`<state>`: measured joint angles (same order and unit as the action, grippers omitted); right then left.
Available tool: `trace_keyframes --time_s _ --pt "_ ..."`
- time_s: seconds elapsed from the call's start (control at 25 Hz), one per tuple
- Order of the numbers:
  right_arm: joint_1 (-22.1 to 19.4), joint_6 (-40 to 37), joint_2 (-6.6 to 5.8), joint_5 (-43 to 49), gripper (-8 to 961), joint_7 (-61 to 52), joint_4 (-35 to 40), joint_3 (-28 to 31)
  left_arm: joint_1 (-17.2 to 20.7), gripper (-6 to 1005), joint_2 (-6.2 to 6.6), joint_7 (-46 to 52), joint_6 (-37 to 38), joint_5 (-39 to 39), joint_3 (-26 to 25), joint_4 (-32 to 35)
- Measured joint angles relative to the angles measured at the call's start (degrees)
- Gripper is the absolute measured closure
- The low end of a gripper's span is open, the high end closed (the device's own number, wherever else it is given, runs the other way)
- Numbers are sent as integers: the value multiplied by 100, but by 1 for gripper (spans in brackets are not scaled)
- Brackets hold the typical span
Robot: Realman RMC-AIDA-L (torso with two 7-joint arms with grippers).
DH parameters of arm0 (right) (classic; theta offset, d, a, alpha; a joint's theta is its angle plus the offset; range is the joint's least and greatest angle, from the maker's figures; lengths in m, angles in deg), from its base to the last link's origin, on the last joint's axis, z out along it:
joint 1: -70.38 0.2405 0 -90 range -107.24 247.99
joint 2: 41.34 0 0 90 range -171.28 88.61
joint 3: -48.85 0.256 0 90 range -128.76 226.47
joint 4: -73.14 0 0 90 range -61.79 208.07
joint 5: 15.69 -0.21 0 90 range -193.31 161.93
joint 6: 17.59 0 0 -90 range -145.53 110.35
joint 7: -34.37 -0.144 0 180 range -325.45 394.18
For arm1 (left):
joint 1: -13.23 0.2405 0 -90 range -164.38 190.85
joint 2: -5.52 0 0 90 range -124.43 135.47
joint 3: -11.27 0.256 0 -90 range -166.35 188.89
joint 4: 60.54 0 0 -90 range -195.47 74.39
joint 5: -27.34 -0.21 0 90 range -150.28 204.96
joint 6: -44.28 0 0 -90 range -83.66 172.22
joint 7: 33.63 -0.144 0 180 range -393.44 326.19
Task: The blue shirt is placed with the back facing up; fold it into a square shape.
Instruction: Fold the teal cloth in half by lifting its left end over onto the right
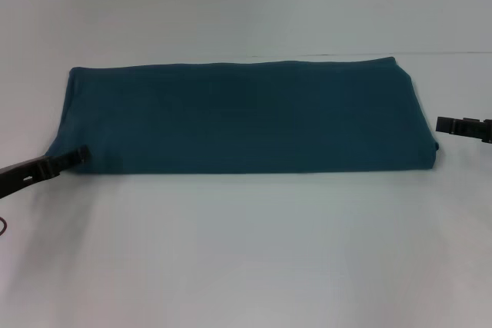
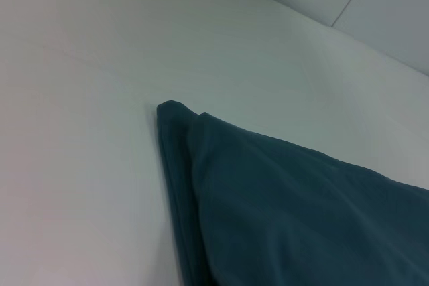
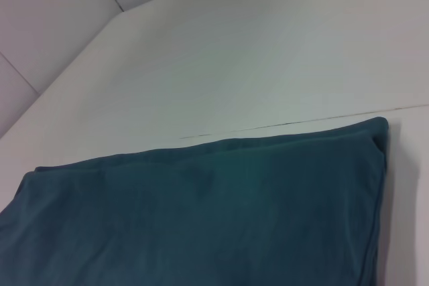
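Observation:
The blue shirt [image 1: 246,117] lies on the white table, folded into a long plain teal band running left to right. My left gripper [image 1: 79,154] rests low at the band's near left corner, its tip touching the cloth edge. My right gripper [image 1: 441,124] hovers just off the shirt's right end, a small gap from the fabric. The left wrist view shows a layered corner of the blue shirt [image 2: 281,212] flat on the table. In the right wrist view the blue shirt [image 3: 201,219] fills the lower half, with its far corner lying flat.
The white table [image 1: 246,251] stretches wide in front of the shirt and behind it. A thin seam line [image 3: 301,122] crosses the tabletop just past the shirt's far edge. A pale wall rises behind the table.

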<state>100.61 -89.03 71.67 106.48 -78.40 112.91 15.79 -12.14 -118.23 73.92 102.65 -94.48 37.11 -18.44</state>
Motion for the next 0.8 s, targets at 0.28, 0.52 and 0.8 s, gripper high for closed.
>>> trace_keyframes --time_s 0.28,0.52,0.8 --pt "0 8 9 -1 208 2 -4 11 -8 151 -1 28 -224 0 130 -1" --pt "-14 -18 19 -1 208 4 18 26 -14 261 -10 -5 -301 0 271 -8" --pt "-28 -26 19 -1 208 7 27 29 -57 489 -8 7 -355 0 276 -2"
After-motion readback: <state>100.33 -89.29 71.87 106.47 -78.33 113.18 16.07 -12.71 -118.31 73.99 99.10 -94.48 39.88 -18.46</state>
